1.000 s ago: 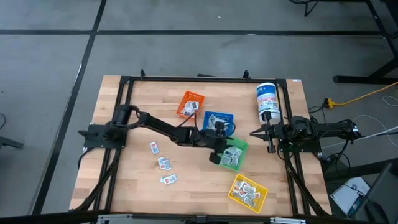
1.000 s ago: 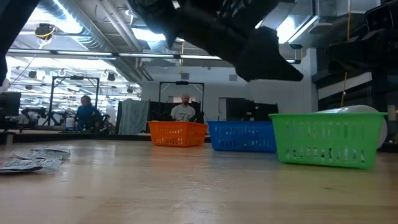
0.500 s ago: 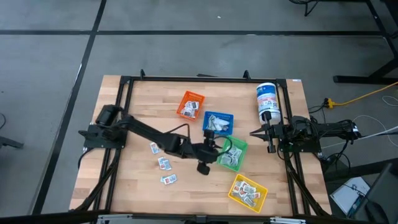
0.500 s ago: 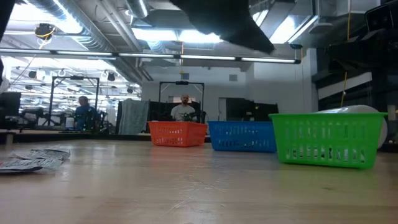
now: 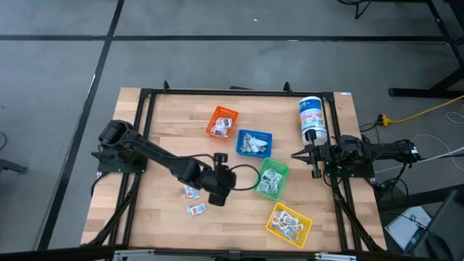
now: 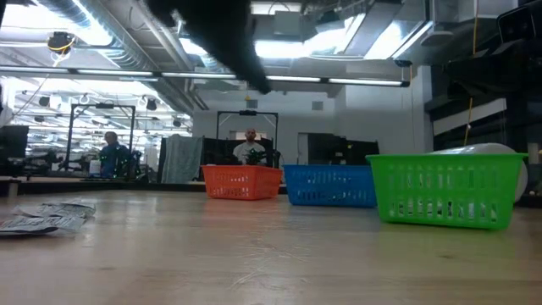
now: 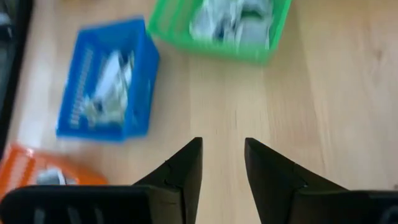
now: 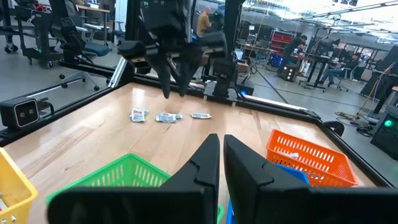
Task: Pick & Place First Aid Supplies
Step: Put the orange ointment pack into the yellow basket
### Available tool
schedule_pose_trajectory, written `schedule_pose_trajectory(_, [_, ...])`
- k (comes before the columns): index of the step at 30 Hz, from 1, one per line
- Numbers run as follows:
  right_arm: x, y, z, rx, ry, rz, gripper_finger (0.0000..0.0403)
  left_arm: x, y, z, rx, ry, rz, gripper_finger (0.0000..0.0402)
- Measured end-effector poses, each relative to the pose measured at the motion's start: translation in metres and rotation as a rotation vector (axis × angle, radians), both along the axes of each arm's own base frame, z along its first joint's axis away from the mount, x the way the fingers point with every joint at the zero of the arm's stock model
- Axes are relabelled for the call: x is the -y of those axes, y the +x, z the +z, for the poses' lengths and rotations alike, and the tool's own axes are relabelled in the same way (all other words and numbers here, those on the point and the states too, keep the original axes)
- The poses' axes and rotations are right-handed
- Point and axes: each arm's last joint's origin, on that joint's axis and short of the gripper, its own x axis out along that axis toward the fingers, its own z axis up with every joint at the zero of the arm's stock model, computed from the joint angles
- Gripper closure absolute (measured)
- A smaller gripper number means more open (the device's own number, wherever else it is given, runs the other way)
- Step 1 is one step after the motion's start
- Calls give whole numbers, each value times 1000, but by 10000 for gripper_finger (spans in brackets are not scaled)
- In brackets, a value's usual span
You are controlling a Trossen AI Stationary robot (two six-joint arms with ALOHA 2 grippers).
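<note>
High view: left gripper sits lower-center of frame, over bare wood just right of the loose packets, fingers hidden under wrist so spread not readable here. Nothing visibly held. One packet partly covered by the arm. Right gripper parked at right edge of table near white canister, fingers together, empty. More packets lie in orange bin, blue bin, green bin, yellow bin.

Low view: dark arm cut off at top center, gripper tip not clear. Packets flat at far left. Orange, blue, green bins in a row mid-right; canister mostly hidden behind green bin.

Left wrist view: fingers spread apart, nothing between, bare wood below. Blue and green bins blurred, orange bin cut off at lower left.

Right wrist view: own fingers nearly touching, empty. Left gripper seen upper left, fingers released, above three packets; print unreadable.
</note>
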Motion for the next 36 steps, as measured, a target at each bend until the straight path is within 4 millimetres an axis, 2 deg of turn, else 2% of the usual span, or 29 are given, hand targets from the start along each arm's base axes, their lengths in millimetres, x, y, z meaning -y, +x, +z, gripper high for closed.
schedule_pose_trajectory(19, [0,0,0,0,0,0,377,34,-58,-24,-373,-161,170,292])
schedule_pose_trajectory(25, [0,0,0,0,0,0,377,37,-74,-42,-438,-165,238,295])
schedule_pose_trajectory(30, [0,0,0,0,0,0,377,30,-86,-61,-485,-154,318,295])
schedule_pose_trajectory(36, [0,0,0,0,0,0,377,23,-88,-81,-455,-183,338,299])
